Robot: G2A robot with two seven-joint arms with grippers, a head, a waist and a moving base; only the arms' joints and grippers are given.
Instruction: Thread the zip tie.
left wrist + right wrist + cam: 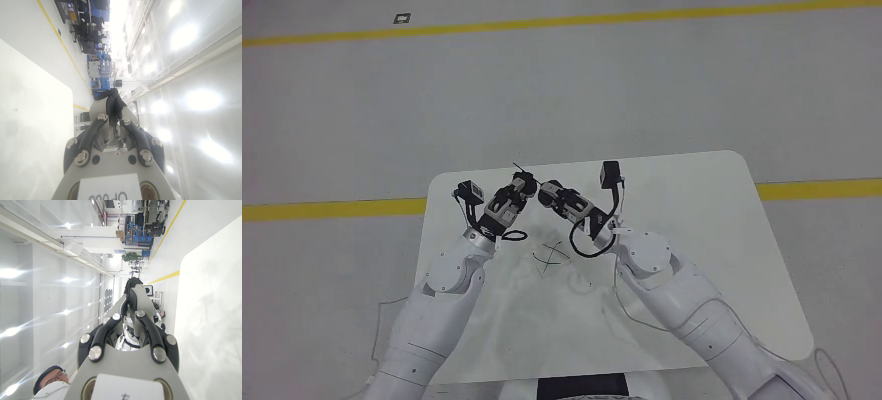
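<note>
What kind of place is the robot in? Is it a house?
Not a house; probably a big workshop or lab hall. Yellow lines mark the floor, and racks of blue bins and desks with screens stand beyond the white table.

The left arm (447, 275) and right arm (682, 290) are clad in white shells, with black cables (512, 237). On the left gripper (112, 95) and right gripper (133, 283), grey plates (113, 170), black links (90, 132) and silver screws (101, 117) are seen.
</note>
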